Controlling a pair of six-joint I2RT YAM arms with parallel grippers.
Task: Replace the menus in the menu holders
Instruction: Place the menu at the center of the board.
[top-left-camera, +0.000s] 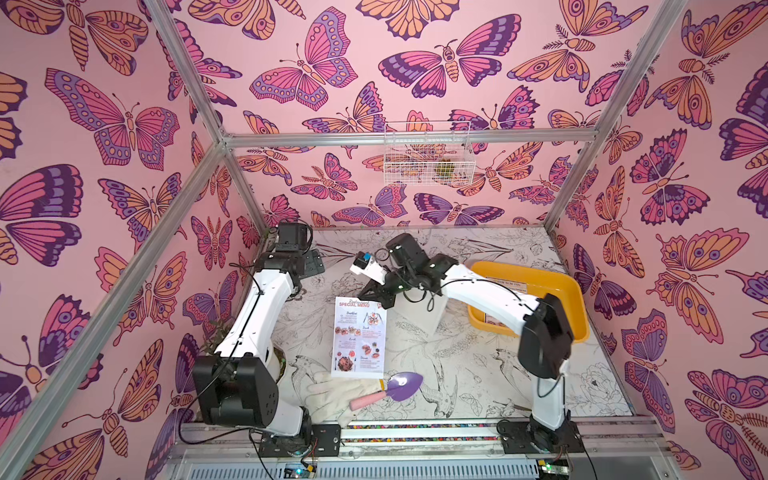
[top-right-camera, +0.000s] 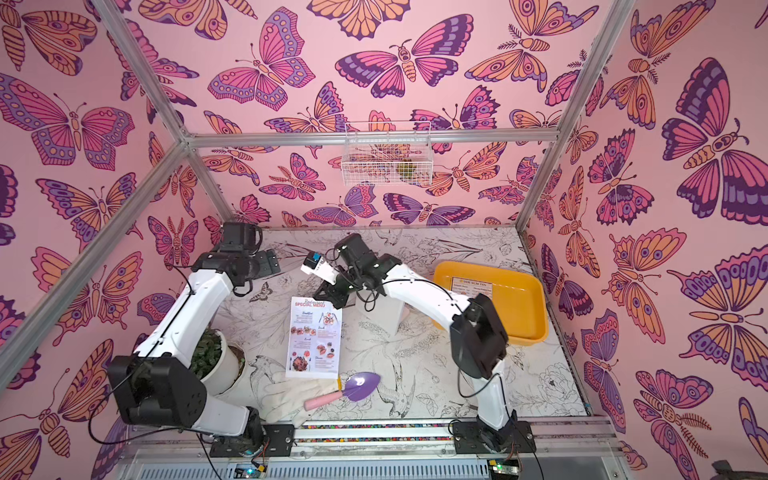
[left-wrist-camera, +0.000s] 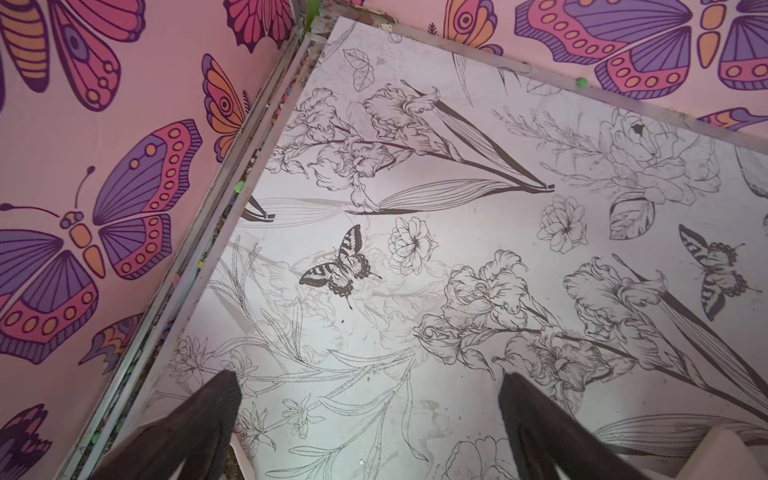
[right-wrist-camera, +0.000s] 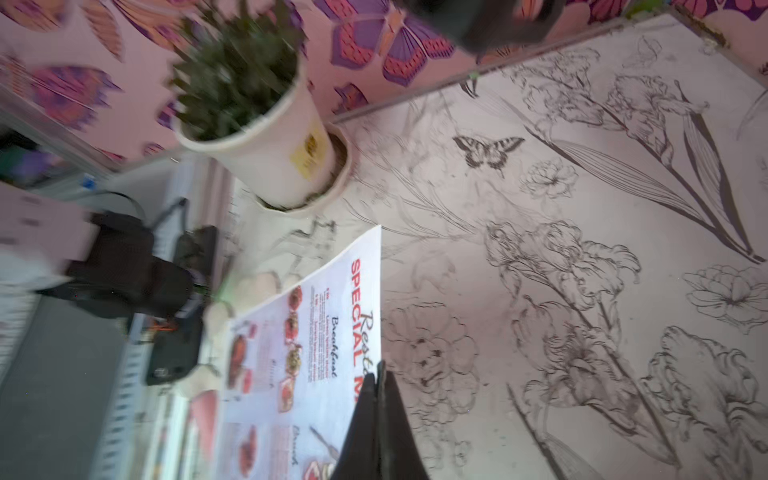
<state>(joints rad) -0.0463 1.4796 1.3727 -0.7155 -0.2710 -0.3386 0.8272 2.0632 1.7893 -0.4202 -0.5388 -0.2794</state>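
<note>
The red-headed "Special Menu" sheet (top-left-camera: 359, 336) (top-right-camera: 314, 337) is held up over the middle of the table. My right gripper (top-left-camera: 384, 301) (top-right-camera: 338, 301) is shut on its heading edge. In the right wrist view the jaws (right-wrist-camera: 380, 370) pinch that sheet (right-wrist-camera: 299, 340) at its edge, in a blurred picture. The white menu holder (top-left-camera: 432, 320) (top-right-camera: 384, 313) stands just right of the sheet, partly under the right arm. The "DIM SUM INN" menu (top-left-camera: 505, 286) (top-right-camera: 471, 286) rests in the yellow tray. My left gripper (top-left-camera: 313, 264) (left-wrist-camera: 370, 386) hangs open over bare table at the back left.
A yellow tray (top-left-camera: 557, 291) sits at the right. A potted plant (top-right-camera: 212, 357) (right-wrist-camera: 266, 158) stands by the left arm. A white glove (top-left-camera: 340, 390) and a purple trowel (top-left-camera: 401, 384) lie near the front edge, just below the sheet. A wire basket (top-left-camera: 428, 153) hangs on the back wall.
</note>
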